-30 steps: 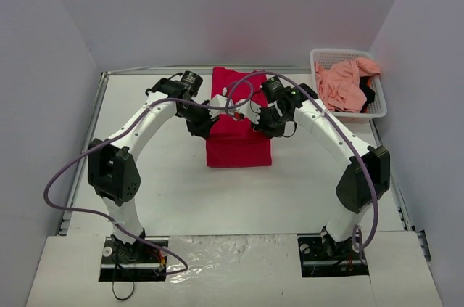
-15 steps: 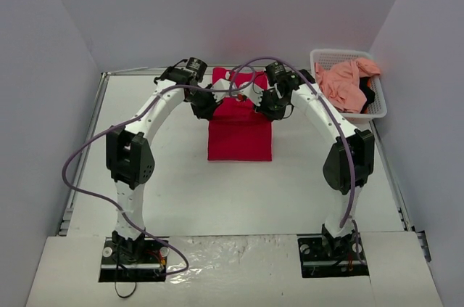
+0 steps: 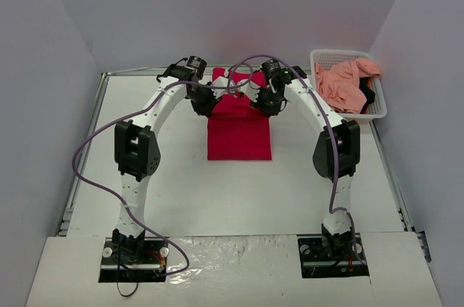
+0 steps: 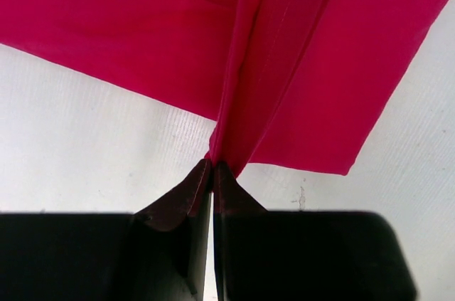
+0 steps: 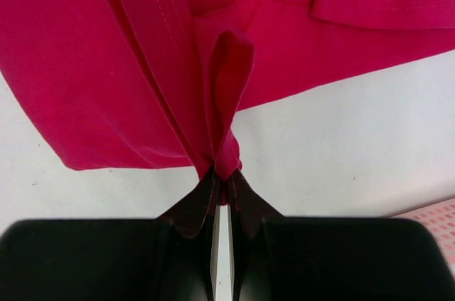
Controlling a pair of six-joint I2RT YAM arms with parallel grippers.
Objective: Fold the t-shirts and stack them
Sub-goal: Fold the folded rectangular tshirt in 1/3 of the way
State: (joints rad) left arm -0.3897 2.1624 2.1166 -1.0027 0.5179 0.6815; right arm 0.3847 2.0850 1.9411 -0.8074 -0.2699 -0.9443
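2 hands (image 4: 213,164) (image 5: 222,173) tight on red t-shirt (image 3: 239,136)

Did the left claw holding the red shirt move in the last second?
Yes. The left gripper moved away from its base, toward the table's far edge, still pinching the crimson red t-shirt.

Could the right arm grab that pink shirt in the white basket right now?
Probably not right away. The pink shirt lies in the basket close to that arm with nothing between, but the right tool is shut on a pinch of the red shirt and would have to let go first.
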